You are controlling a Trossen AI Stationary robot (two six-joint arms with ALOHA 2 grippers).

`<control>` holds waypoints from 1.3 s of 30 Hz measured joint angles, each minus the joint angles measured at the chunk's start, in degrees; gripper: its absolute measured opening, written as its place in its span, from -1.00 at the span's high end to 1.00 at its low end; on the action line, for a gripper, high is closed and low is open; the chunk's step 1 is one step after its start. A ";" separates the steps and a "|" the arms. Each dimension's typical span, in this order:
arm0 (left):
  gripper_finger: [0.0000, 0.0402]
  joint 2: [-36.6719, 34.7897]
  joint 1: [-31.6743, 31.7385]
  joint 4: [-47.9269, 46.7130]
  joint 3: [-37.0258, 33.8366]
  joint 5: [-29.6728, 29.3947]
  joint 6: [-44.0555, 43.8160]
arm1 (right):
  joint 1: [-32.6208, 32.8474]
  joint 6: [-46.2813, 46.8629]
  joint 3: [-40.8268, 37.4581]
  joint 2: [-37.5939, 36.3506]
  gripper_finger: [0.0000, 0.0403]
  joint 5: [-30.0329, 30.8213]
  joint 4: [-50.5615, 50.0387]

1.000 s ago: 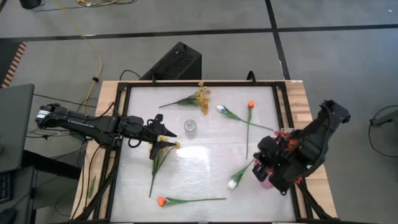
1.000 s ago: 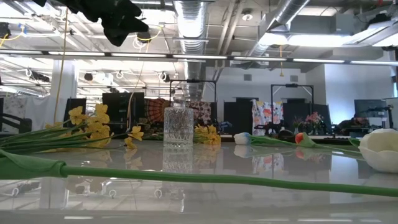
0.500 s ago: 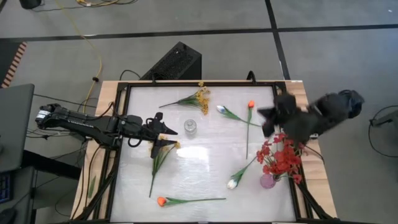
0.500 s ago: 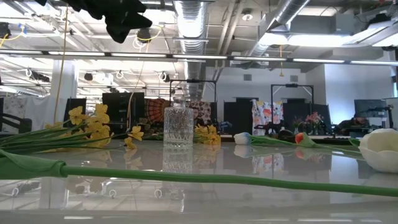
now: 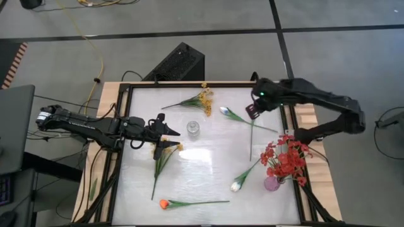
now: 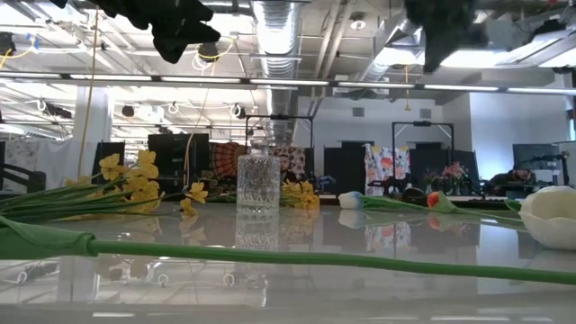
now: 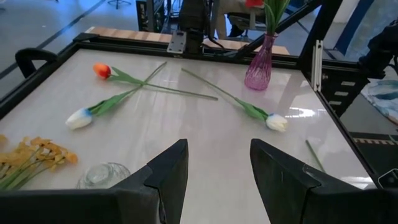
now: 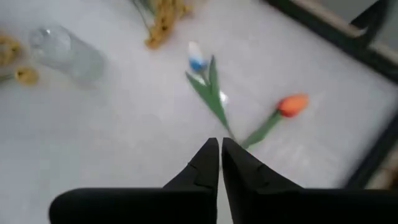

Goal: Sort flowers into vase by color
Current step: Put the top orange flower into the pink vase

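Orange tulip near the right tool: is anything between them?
Nothing visible is. The right tool hangs, nearly shut, just above the orange tulip. Only the white tulip lies beside it, its stem crossing the orange one's.

Workshop, exposed ceiling ducts [image 6: 279,22], framed worktable [image 5: 126,183]

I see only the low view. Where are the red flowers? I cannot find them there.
Observer: The red flowers stand in a purple vase at the table's right edge.
Operator: Where is the right arm?
Observer: Its jaws hang over the table's far side, near the orange tulip, almost closed and empty.
Operator: And the left arm?
Observer: Its jaws are open, beside a yellow spray and the clear glass vase.
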 joint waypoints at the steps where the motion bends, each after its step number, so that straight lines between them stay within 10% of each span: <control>1: 0.19 0.00 0.00 -0.04 0.00 0.02 -0.02 | -1.27 -0.71 -2.09 -0.05 0.73 -1.57 1.85; 22: 0.19 0.00 -0.01 -5.79 0.00 -0.39 -0.74 | -2.16 6.46 -30.87 -0.14 -0.11 -11.91 18.19; 39: 0.19 0.02 0.00 -3.73 0.00 -0.39 -1.60 | -1.40 13.42 -48.48 -0.07 0.05 -9.66 42.90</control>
